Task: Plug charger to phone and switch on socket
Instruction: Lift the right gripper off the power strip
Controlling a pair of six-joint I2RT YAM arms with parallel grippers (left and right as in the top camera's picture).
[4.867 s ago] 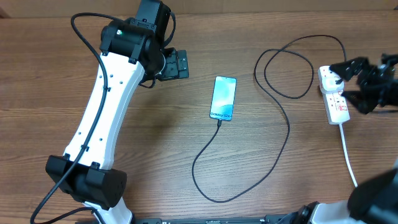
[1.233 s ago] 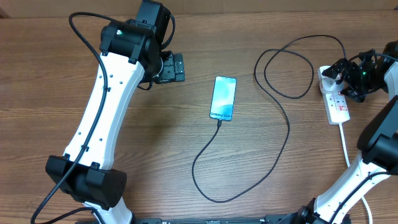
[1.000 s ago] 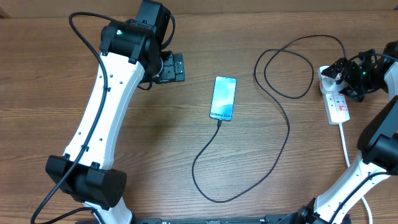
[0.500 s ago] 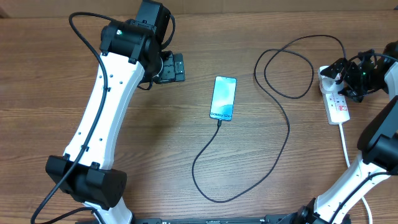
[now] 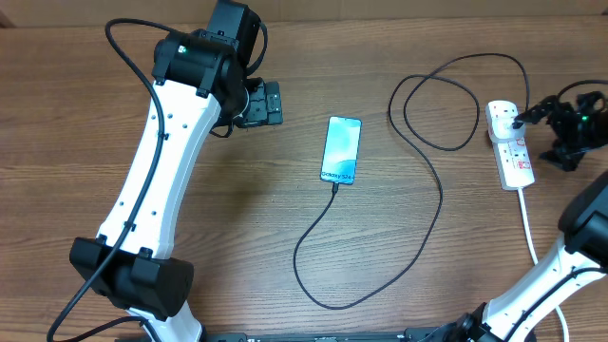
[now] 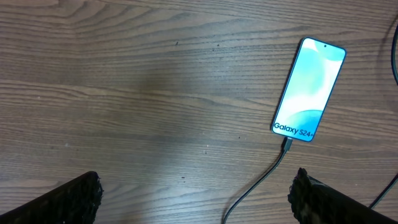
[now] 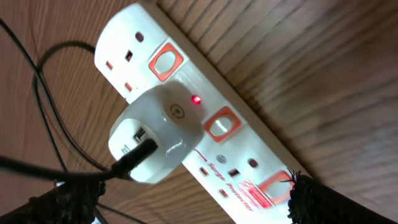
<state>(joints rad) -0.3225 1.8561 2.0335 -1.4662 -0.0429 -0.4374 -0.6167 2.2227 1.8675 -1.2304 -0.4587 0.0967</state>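
Right gripper (image 5: 549, 133) has pulled back to the right: half a second ago it hung over the top end of the socket (image 5: 508, 142), and now it sits just beside that end, off the strip. Nothing else has shifted; your left arm, the phone (image 5: 342, 149) and the charger (image 5: 440, 204) lie as they did. On the right wrist view the jaws are spread wide, fingertips (image 7: 62, 202) out at the lower corners of the frame, and they hold nothing. Between them you see the socket (image 7: 249, 130) running diagonally, a white adapter (image 7: 155, 134) seated in it with the black cable coming out of its side, a small red light (image 7: 196, 99) glowing on the strip beside the adapter, and red-framed switches (image 7: 219, 124) along the strip. Left gripper (image 5: 274, 102) hovers up and left of the phone, well apart from it, also wide and empty; its fingertips (image 6: 68, 199) frame bare wood. The phone (image 6: 309, 89) lies flat, screen lit blue-white with "Galaxy S24+" at its near end, and the charger (image 6: 261, 180) is plugged into that end, then loops across the brown wood-grain table (image 5: 237, 237) and up round to the socket.
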